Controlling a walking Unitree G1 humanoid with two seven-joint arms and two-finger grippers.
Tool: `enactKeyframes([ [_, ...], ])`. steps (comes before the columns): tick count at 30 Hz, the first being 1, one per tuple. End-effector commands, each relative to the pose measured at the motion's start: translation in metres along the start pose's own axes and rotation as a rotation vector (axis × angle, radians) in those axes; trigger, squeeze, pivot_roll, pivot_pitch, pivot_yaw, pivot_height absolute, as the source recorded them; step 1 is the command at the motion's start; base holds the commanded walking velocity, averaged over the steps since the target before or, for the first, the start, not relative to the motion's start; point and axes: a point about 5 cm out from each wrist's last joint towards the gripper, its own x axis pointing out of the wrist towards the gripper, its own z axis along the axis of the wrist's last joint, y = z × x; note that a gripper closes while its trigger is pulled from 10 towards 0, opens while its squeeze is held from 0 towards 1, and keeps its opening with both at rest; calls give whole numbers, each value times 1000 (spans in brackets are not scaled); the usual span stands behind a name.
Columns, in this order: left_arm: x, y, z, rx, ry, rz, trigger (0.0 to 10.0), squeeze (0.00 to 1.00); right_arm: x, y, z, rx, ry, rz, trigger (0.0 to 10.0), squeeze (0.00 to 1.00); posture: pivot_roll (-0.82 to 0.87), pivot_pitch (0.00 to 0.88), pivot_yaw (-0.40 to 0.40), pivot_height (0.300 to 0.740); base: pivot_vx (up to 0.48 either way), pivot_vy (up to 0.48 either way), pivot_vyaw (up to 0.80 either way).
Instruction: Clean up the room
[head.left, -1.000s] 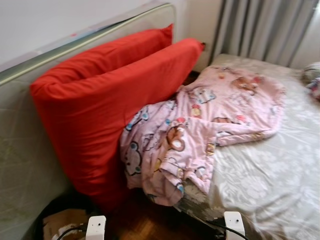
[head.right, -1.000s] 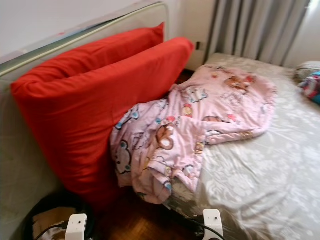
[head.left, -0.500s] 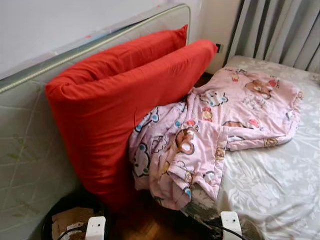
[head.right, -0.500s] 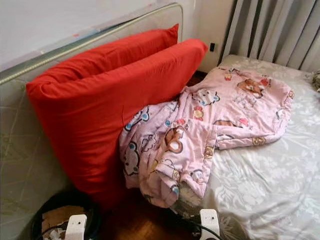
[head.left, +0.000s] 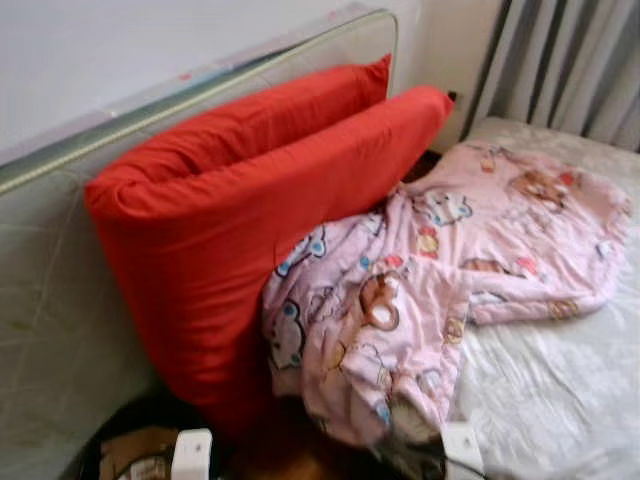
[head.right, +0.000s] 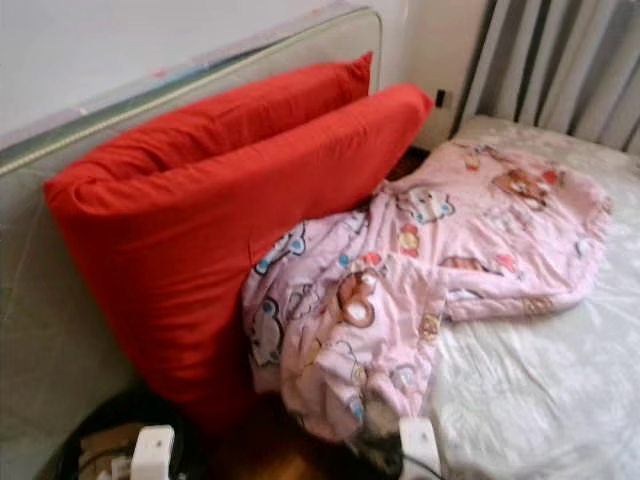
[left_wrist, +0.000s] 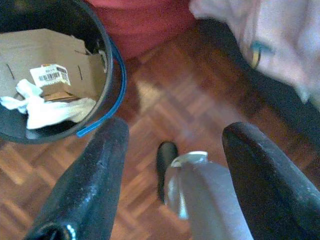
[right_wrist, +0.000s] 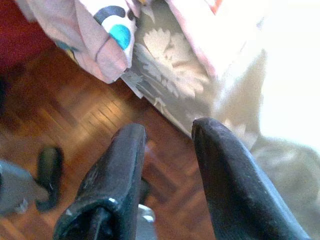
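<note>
Facing the corner of the bed (head.left: 560, 400), the robot has both arms hanging low with nothing in either gripper. The left gripper (left_wrist: 172, 170) hangs over bare parquet floor (left_wrist: 165, 105) with its two black fingers spread wide and nothing between them; the right gripper (right_wrist: 167, 175) hangs just off the bed's corner, its fingers parted by a narrower gap, also holding nothing.

The pink blanket (head.left: 440, 270) is the likely thing to tidy — it lies crumpled across the near part of the bed, one bunched end spilling over the bed's edge toward the floor and pressing against the red cushion (head.left: 240, 210). That one folded cushion stands on edge beside the bed, leaning back on an upright mattress (head.left: 50, 290) that rests against the wall, which is what keeps it from toppling.

Room to move looks tight: only a narrow strip of floor separates the bed from the cushion. A dark bin (left_wrist: 107, 70) holding cardboard and crumpled paper sits at the cushion's foot, on the far side of that strip from the bed, just beside the left gripper. The blanket's hanging hem (right_wrist: 107, 45) is near the right gripper — probably the easiest edge to reach.
</note>
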Motion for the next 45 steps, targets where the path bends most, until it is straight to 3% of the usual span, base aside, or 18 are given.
enactKeyframes([
  [1,-4,12,-11,-4,38,32,10000,0,2,10,9,4,-23,29,10000,0,73,14,11,740,311,0,0],
  [16,-3,11,-4,-13,-2,33,10000,0,2,9,10,40,-58,24,10000,0,65,17,9,740,145,0,0],
  [22,3,5,32,-4,-159,-1,10000,0,1,9,13,87,-118,22,10000,0,59,24,10,740,0,0,0],
  [30,-1,3,69,-15,-393,-31,10000,0,-2,9,18,138,-209,17,10000,0,47,21,9,740,0,0,0],
  [36,-7,0,80,-7,-515,-60,10000,0,-3,8,19,157,-249,19,10000,0,44,14,10,740,0,0,0],
  [38,-11,0,89,-13,-587,-54,10000,0,-3,9,20,125,-260,35,10000,0,40,4,7,740,0,0,0],
  [45,-18,-5,89,-6,-650,-73,10000,0,-4,10,21,106,-280,56,10000,0,39,0,5,740,0,0,0],
])
